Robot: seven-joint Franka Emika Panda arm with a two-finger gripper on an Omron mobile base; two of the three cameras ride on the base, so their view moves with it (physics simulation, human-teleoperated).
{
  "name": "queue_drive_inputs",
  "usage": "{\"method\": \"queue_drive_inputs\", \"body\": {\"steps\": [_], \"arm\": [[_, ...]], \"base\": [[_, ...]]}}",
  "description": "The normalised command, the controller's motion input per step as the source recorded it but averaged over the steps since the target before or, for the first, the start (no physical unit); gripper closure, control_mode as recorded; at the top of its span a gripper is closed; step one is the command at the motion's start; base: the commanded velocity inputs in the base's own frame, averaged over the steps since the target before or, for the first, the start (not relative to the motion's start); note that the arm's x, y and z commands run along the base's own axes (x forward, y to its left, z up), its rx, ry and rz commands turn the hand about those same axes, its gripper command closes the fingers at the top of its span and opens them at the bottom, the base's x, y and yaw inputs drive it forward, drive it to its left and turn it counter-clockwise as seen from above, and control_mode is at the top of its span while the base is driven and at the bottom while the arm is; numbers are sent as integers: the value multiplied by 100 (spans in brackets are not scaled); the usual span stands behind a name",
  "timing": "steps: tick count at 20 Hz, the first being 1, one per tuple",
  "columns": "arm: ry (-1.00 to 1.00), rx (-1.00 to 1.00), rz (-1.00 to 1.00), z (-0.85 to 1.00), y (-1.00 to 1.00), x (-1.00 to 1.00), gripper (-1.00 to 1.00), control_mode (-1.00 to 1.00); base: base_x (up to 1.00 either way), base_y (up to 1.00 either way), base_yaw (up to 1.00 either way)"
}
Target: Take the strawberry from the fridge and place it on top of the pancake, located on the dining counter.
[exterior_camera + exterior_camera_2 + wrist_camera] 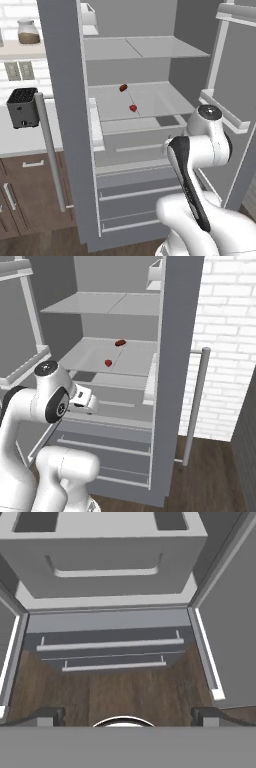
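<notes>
The strawberry (133,108) lies on the pale grey middle shelf (165,97) of the open fridge (67,100), toward the shelf's front edge and apart from everything else on it. It is too small to make out which way its tip points or how its long axis runs; from the right base view it reads only as a bright red speck (108,362). A darker maroon fruit (123,87) sits farther back on the same shelf, well apart from the strawberry.

Both fridge doors stand wide open, each with a long silver vertical handle (50,150), and 2 drawers (107,644) close off the bottom of the cabinet. Another shelf (145,47) spans the compartment above.

The gripper (125,714) hangs low in front of the fridge, looking down at the drawers and the dark wood floor (110,692). Its fingers (47,716) stand far apart, with nothing between them.

Left of the fridge, a black toaster (23,107) stands on a light worktop (25,142) over brown cabinets, with a jar (28,32) on a ledge above. A white brick wall (227,331) is on the fridge's other side.
</notes>
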Motion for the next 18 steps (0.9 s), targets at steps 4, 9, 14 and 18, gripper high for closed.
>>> {"method": "queue_drive_inputs", "body": {"steps": [4, 9, 14, 18], "arm": [[0, 0, 12, -14, 6, -21, -100, -100], [0, -1, 1, -1, 6, -3, -100, -100], [0, 0, 0, 0, 0, 0, -100, -100], [0, 0, 3, 0, 4, 4, -100, 100]], "base": [[0, 0, 0], [0, 0, 0], [0, 0, 0], [9, 0, 3]]}}
